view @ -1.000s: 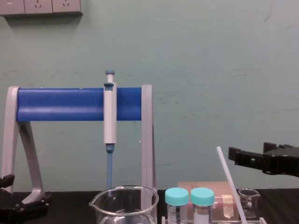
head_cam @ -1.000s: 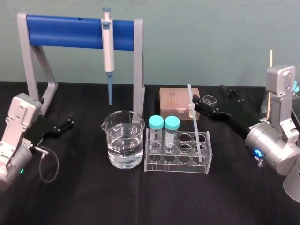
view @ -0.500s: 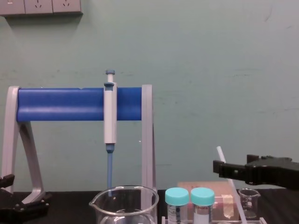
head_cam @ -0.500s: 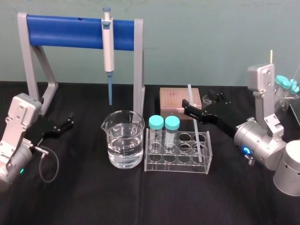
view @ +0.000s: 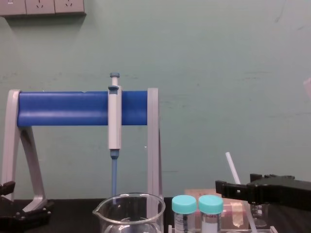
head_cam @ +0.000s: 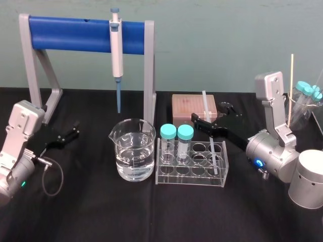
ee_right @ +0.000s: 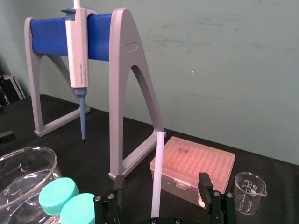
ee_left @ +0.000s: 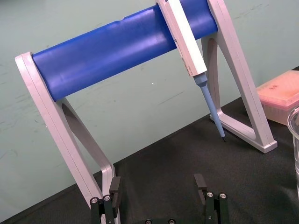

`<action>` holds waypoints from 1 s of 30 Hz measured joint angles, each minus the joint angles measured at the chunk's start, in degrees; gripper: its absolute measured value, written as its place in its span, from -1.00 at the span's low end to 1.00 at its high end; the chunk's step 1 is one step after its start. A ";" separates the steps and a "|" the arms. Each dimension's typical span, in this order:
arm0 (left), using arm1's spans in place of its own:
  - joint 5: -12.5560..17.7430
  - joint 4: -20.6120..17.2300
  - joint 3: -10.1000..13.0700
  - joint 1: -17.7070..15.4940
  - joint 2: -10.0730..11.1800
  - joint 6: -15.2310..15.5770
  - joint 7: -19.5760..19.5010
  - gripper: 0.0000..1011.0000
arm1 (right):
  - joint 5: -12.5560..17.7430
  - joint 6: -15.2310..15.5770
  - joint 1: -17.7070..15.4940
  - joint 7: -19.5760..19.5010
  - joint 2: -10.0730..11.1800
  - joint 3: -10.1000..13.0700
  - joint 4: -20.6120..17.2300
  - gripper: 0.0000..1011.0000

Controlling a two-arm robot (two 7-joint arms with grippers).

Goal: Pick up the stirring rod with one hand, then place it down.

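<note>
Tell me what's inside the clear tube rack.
In the tube rack: two teal-capped tubes at its left end, the stirring rod leaning in a right-hand hole, the open right gripper straddling it. The tubes' contents are unclear.

The head view looks down on the whole black table (head_cam: 151,212) from above; the chest view sits low, facing level across it to the wall (view: 218,73). Each wrist view looks forward from near table height, past the left gripper (ee_left: 157,183) or right gripper (ee_right: 161,183) — all four share the pipette stand (head_cam: 75,34).
</note>
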 joint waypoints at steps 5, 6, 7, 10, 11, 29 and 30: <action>0.00 0.00 0.00 0.00 0.00 0.00 0.00 0.98 | -0.79 0.19 0.00 0.22 -0.40 0.35 0.26 0.98; 0.00 0.00 0.00 0.00 0.00 0.00 0.00 0.98 | -1.26 0.02 -0.03 0.20 -0.55 0.38 0.28 0.98; 0.00 0.00 0.00 0.00 0.00 0.00 0.00 0.98 | -1.29 0.01 -0.04 0.19 -0.56 0.38 0.28 0.98; 0.00 0.00 0.00 0.00 0.00 0.00 0.00 0.98 | -1.22 0.01 -0.05 0.18 -0.52 0.39 0.28 0.98; 0.00 0.00 0.00 0.00 0.00 0.00 0.00 0.98 | -1.21 0.01 -0.05 0.18 -0.51 0.39 0.28 0.98; 0.00 0.00 0.00 0.00 0.00 0.00 0.00 0.98 | -0.88 0.01 -0.11 0.15 -0.41 0.39 0.26 0.40; 0.00 0.00 0.00 0.00 0.00 0.00 0.00 0.98 | -0.87 0.01 -0.11 0.15 -0.40 0.39 0.26 0.29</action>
